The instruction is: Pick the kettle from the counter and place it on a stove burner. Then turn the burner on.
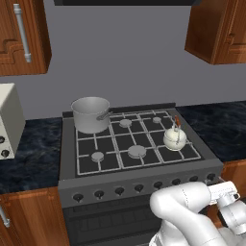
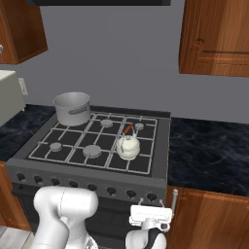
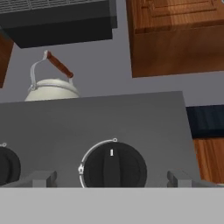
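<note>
The small cream-white kettle (image 1: 174,138) (image 2: 128,146) stands upright on the grate at the stove's front right; the stove burner under it is hidden by its body. From the hand view the kettle (image 3: 51,89) rises behind the grey control panel. My gripper (image 3: 111,178) is low in front of that panel, open, its fingertips (image 3: 43,178) on either side of the rightmost black knob (image 3: 114,168) without touching it. The knob's white mark points straight up. The dark marbled counter (image 1: 226,129) (image 2: 209,151) flanks the stove.
A big steel pot (image 1: 90,114) (image 2: 72,109) sits at the stove's back left. Bare burner caps (image 1: 137,151) show across the grate. A row of knobs (image 2: 92,187) lines the panel. A cream appliance (image 1: 7,122) stands on the left counter; wooden cabinets (image 2: 214,34) hang above.
</note>
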